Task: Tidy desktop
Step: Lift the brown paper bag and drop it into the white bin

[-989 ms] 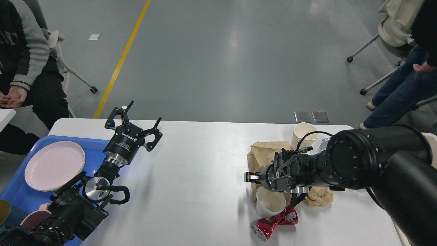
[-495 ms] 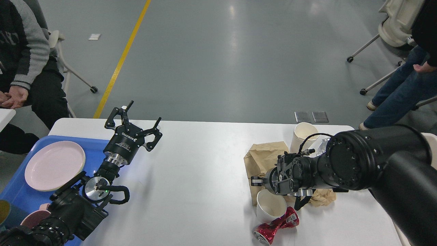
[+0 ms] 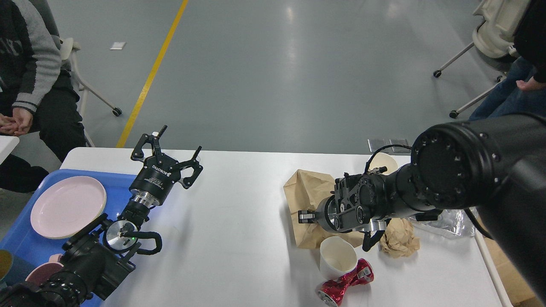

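Since a second ago my right arm has swung up and toward nine o'clock, and the brown paper bag (image 3: 305,192) has slid that way with it, baring a crinkled clear plastic wrapper (image 3: 448,222) at three o'clock. My right gripper (image 3: 337,221) sits low over the bag's creased paper, seen end-on and dark, so I cannot tell how far its fingers stand apart, but it is holding the bag. My left gripper (image 3: 168,147) hovers at ten o'clock with its fingers spread wide and empty. The desktop (image 3: 239,238), smooth, white and round-cornered, fills the lower view. On it I count two cream paper cups: one (image 3: 337,256) at five o'clock, one (image 3: 386,161) mostly hidden behind my wrist. There is one crushed, shiny red can (image 3: 343,282) touching the near cup, one crumpled brown paper wad (image 3: 399,238), and one blue plastic tray (image 3: 19,243) at eight o'clock carrying one round pink plate (image 3: 68,205).
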